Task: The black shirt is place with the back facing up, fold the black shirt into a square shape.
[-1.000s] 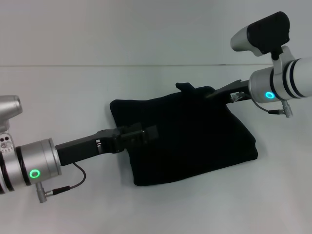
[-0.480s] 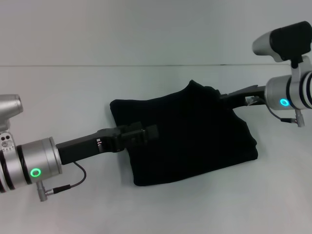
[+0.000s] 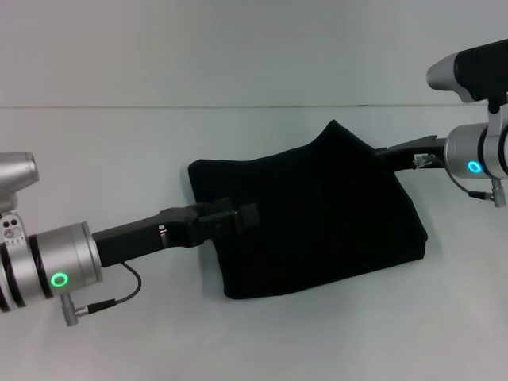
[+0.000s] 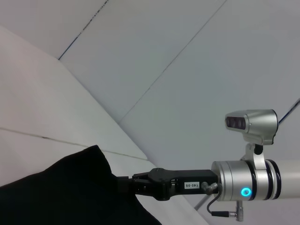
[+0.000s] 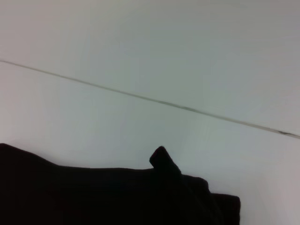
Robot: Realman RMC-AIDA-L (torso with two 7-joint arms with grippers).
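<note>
Right claw [image 3: 379, 152] lifts black shirt [image 3: 317, 222] corner (left claw [image 3: 248, 216] above fabric).

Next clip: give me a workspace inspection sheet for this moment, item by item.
Surface: pale table, bare around the cloth.
Job's things: black shirt folded into a compact, roughly square bundle, its far right corner pulled up into a peak.
Clutter: nothing seen.
Grippers: left gripper hovers open over the shirt's left part; right gripper meets the raised corner, its fingers hidden by cloth.
Cables: short black lead looped under the left wrist; another at the right wrist.
Surroundings: plain pale wall behind the table.
</note>
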